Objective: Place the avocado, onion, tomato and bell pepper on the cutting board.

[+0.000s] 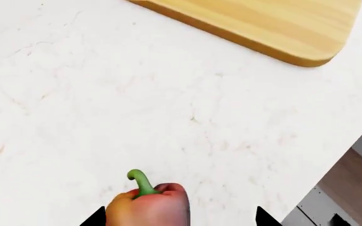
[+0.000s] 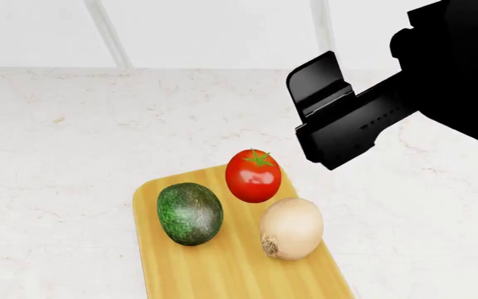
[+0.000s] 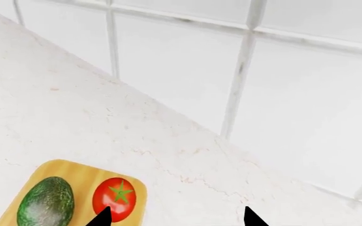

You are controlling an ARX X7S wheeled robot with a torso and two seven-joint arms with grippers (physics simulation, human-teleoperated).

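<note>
Head view: three of the four items are seen on the cutting board [image 2: 172, 274]. The avocado [image 2: 190, 213] lies lower left of centre, the tomato [image 2: 253, 175] sits at the board's far edge near frame centre, and the onion [image 2: 290, 228] rests just below and right of the tomato, close beside it.

The bell pepper [image 1: 148, 207] is not seen in the head view. In the left wrist view it shows at the bottom centre of the frame, stem up, between the dark fingertips of the left gripper [image 1: 179, 217]. The jaws stand apart around it; whether it is clamped cannot be told. The board's corner lies at the upper right of that frame, well apart across bare counter [image 1: 105, 94].

The right gripper [image 3: 176, 217] hangs over the counter near the tomato's end of the board, jaws wide, nothing between them.

Step judged in hand: the pepper, the last item. A carry toward the board is called for next, with a set-down on free wood clear of the other three.
</note>
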